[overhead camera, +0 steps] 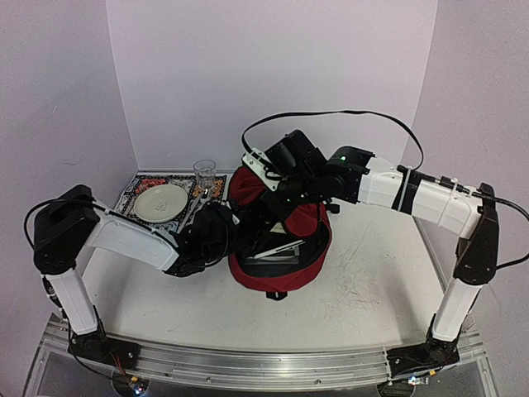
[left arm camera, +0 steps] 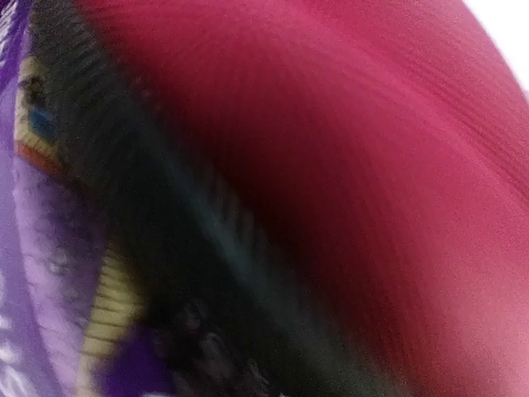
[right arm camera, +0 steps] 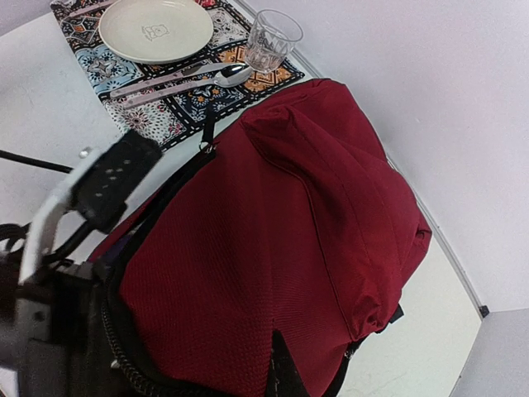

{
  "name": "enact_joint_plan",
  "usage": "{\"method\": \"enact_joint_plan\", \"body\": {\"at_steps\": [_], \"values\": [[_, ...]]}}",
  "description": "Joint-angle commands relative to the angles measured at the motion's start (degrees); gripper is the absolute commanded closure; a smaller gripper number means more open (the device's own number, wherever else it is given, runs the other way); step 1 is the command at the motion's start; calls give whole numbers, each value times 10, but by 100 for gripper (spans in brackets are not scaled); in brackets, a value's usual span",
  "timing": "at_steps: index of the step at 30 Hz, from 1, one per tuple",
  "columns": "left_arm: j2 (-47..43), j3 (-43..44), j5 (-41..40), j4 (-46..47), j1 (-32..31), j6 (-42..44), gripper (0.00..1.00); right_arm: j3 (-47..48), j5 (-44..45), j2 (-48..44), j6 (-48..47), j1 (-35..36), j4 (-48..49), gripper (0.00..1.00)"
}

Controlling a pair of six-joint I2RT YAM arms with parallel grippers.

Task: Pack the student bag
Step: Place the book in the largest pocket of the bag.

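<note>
The student bag [overhead camera: 285, 240] is a dark-red backpack lying in the middle of the table, its opening turned up and to the front. My right gripper [overhead camera: 277, 184] is above its far end, shut on a fold of the red fabric [right arm camera: 248, 248], and one dark fingertip [right arm camera: 285, 372] shows against the cloth. My left gripper [overhead camera: 231, 234] reaches into the opening from the left, with its fingers hidden. The left wrist view is blurred: red cloth [left arm camera: 372, 165], a black zip band [left arm camera: 190, 223] and a purple printed thing [left arm camera: 37, 248]. A pale flat item [overhead camera: 277, 248] shows in the opening.
A patterned placemat [overhead camera: 132, 188] lies at the back left with a cream plate [overhead camera: 161, 201], a clear glass [overhead camera: 204, 175] and a spoon [right arm camera: 223, 74]. The back wall stands just behind it. The bag's right side lies well away from the table's right edge [right arm camera: 446, 248].
</note>
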Motion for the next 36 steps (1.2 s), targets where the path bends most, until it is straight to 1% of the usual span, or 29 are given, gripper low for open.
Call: {"method": "enact_joint_plan", "body": {"at_steps": [1, 2, 4, 6, 9, 11, 14, 16, 19, 23, 25, 31, 36], "values": [[39, 81, 42, 14, 35, 7, 67, 11, -7, -22, 7, 2, 1, 100], [44, 91, 43, 13, 38, 10, 70, 11, -7, -23, 9, 2, 1, 100], [56, 112, 46, 12, 44, 14, 71, 9, -8, -25, 9, 2, 1, 100], [74, 129, 50, 10, 53, 8, 69, 9, -7, -25, 9, 2, 1, 100], [89, 137, 62, 8, 61, -24, 51, 11, -7, -20, 9, 2, 1, 100], [82, 130, 64, -12, 59, -43, 37, 12, -8, -20, 9, 2, 1, 100], [51, 121, 57, -91, 50, -49, 21, 11, -6, -22, 9, 2, 1, 100], [32, 124, 51, -147, 47, -41, 15, 8, -4, -23, 8, 2, 1, 100], [15, 143, 51, -230, 46, -23, 12, 8, -2, -21, 5, 2, 1, 100], [-2, 167, 50, -315, 43, 2, 11, 11, -4, -19, 4, 2, 1, 100], [-17, 165, 46, -341, 38, 14, 10, 9, -3, -19, 4, 2, 1, 100], [-83, 115, 39, -375, 24, 38, 10, -5, 1, -21, 0, 2, 1, 100], [-180, 46, 8, -434, 19, 55, 12, -38, -14, -29, -9, 2, 1, 100]]}}
